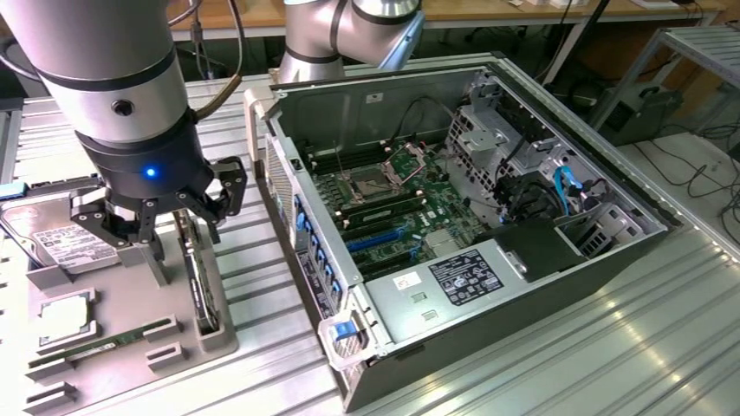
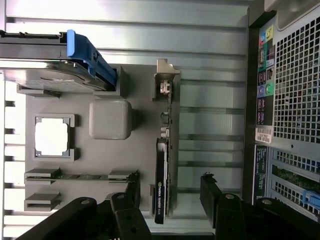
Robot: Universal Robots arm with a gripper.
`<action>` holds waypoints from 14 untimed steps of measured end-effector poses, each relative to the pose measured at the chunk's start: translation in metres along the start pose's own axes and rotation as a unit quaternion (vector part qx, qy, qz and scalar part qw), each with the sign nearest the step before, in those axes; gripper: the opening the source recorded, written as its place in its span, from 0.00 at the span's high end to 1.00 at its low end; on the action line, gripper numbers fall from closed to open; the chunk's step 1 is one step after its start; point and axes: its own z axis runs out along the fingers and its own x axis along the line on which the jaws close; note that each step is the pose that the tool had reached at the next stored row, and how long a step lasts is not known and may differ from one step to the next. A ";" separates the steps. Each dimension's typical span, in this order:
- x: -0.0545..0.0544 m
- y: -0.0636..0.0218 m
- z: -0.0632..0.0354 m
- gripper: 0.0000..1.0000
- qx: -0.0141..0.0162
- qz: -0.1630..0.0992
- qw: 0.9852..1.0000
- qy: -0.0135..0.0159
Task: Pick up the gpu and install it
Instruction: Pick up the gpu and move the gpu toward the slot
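Hovering with gripper spread wide, gripping nothing. Straddling the gpu: directly below the gap, one of the fingers on each flat side, no contact judged yet. Standing on edge in the grey holder tray, with long axis along the gap and silver bracket at the end far from the fingertips. Sharing the tray, past one finger: RAM stick, CPU, hard drive. Past the other finger: open PC case, no card in its blue slots.

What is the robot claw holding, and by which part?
Nothing. The open gripper hangs above the gpu standing on edge in the gray tray, fingers apart and not touching it.
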 end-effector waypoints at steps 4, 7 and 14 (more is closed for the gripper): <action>0.000 -0.0004 0.0021 0.40 0.000 0.000 1.000 0.000; 0.000 -0.0007 0.0040 0.40 0.000 0.000 1.000 0.000; 0.000 -0.0015 0.0089 0.40 0.000 0.000 1.000 0.000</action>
